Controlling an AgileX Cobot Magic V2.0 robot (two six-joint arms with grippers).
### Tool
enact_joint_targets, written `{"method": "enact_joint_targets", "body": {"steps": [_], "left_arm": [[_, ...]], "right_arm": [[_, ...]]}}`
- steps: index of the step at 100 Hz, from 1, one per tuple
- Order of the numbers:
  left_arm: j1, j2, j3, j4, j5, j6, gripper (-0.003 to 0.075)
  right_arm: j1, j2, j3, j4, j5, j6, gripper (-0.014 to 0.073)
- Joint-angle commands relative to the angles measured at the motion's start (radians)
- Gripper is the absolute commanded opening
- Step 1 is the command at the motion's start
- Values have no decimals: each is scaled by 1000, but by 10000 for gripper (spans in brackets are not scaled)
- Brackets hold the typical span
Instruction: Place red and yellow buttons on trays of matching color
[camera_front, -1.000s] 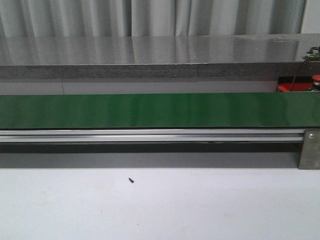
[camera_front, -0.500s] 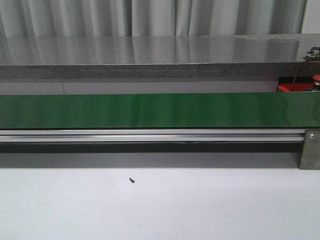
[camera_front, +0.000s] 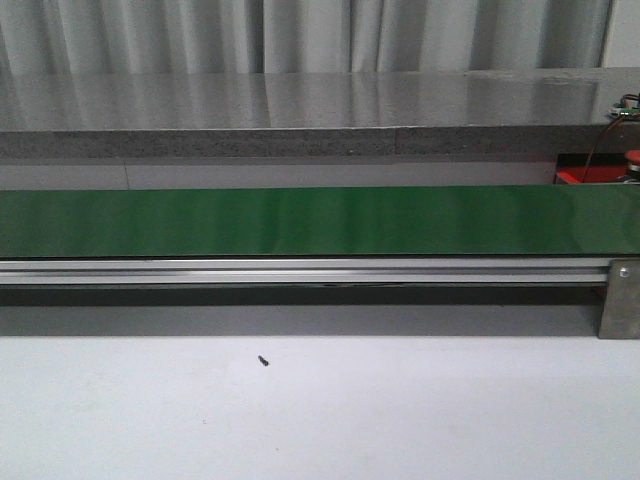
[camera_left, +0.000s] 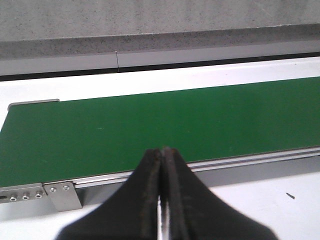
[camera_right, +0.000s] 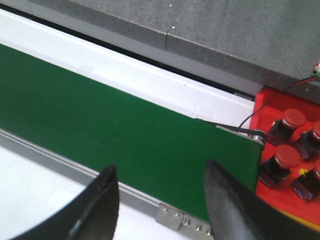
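Honestly nothing has changed over the last second: in the front view the green conveyor belt (camera_front: 300, 221) looks exactly as bare as it did a moment ago, and the little dark speck (camera_front: 263, 360) on the white table (camera_front: 400, 420) hasn't budged either. So my read is we're just waiting for a button to ride in. The left gripper (camera_left: 163, 200) hovers over the near edge of the belt with its fingers (camera_left: 150, 190) pressed together, holding nothing. The right gripper (camera_right: 162, 200) hangs over the belt's end with its fingers (camera_right: 102, 200) spread wide, also holding nothing. The only task stuff I can spot is in the right wrist view: several red buttons (camera_right: 294, 120) already sitting on the red tray (camera_right: 267, 100), just past the end of the belt. No yellow buttons visible anywhere, just the edge of a yellow tray below the red one. I'd guess the right arm is the one ready to grab next, since it's already open.
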Motion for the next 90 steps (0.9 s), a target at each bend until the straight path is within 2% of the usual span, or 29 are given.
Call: {"method": "enact_joint_targets", "body": {"steps": [1, 28, 90], "left_arm": [[3, 5, -27, -21, -75, 0, -20], [3, 5, -27, -21, -75, 0, -20], [3, 5, -27, -21, -75, 0, -20]], "right_arm": [[1, -120, 62, 25, -85, 34, 320], [1, -350, 213, 24, -85, 39, -124], [1, -365, 218, 24, -84, 39, -118]]}}
